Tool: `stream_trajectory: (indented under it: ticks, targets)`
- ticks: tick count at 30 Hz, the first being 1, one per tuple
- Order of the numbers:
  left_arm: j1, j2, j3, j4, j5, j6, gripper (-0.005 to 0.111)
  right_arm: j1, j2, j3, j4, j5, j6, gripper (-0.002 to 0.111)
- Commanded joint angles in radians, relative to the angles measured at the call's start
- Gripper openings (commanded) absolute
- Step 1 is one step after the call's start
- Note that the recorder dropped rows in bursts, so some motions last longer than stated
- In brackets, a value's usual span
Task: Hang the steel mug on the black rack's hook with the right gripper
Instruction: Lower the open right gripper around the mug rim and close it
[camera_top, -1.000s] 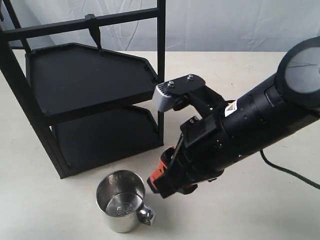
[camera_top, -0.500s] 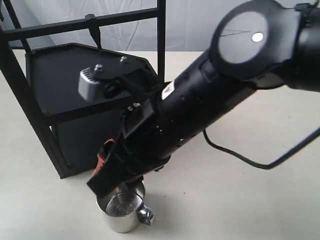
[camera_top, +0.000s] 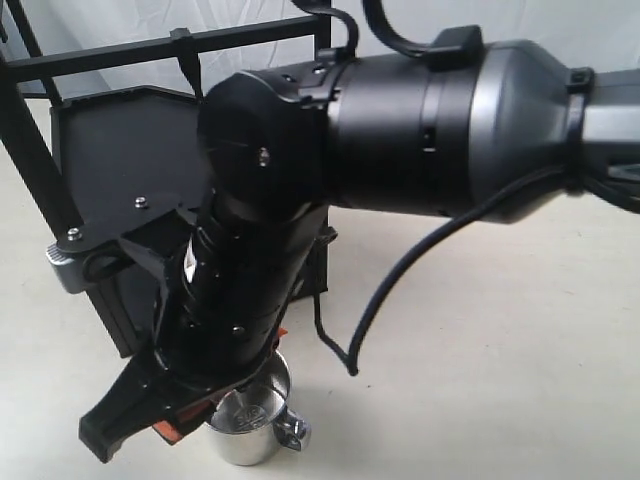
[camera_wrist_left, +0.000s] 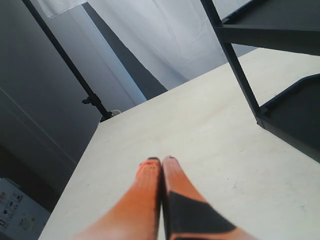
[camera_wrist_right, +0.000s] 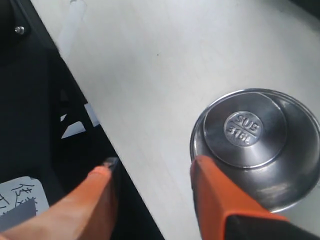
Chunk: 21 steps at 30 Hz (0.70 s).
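The steel mug (camera_top: 252, 438) stands upright on the table in front of the black rack (camera_top: 110, 150), its looped handle (camera_top: 292, 432) turned to the right. The hook (camera_top: 190, 66) juts down from the rack's top crossbar, with nothing on it. My right gripper (camera_top: 160, 425) points down, open, at the mug's left side. In the right wrist view the mug (camera_wrist_right: 247, 129) shows from above with its stamped bottom, and the right gripper (camera_wrist_right: 152, 165) has one orange finger (camera_wrist_right: 220, 200) over the rim. My left gripper (camera_wrist_left: 161, 160) is shut on nothing above bare table.
The right arm (camera_top: 400, 130) fills the middle of the exterior view and hides much of the rack's shelves. A black cable (camera_top: 400, 290) hangs from it. The rack's leg (camera_wrist_left: 235, 65) and lower shelf stand beside the left gripper. A black surface (camera_wrist_right: 30, 110) lies under the right gripper's other finger.
The right arm has swung left and down across the view. Its gripper went from the mug's right side over the rim to its left. The mug has not moved.
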Motion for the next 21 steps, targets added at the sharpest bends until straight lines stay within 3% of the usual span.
stream_trajectory:
  ticks: [1,11,13,17,21]
  targets:
    - [-0.001,-0.005,0.000,-0.001,-0.008,-0.002,0.002,0.007,0.036,-0.052,-0.045,0.074,0.054,0.045]
    - [-0.001,-0.005,0.000,-0.001,-0.008,-0.002,0.002,0.007,0.039,-0.059,-0.107,0.225,0.071,0.044]
    - [-0.001,-0.005,0.000,-0.001,-0.008,-0.002,0.002,0.007,0.039,-0.059,-0.107,0.238,0.050,0.035]
    - [-0.001,-0.005,0.000,-0.001,-0.008,-0.002,0.002,0.007,0.039,-0.057,-0.105,0.238,0.033,0.004]
    - [-0.001,-0.005,0.000,-0.001,-0.008,-0.002,0.002,0.007,0.041,-0.053,-0.097,0.238,0.006,0.000]
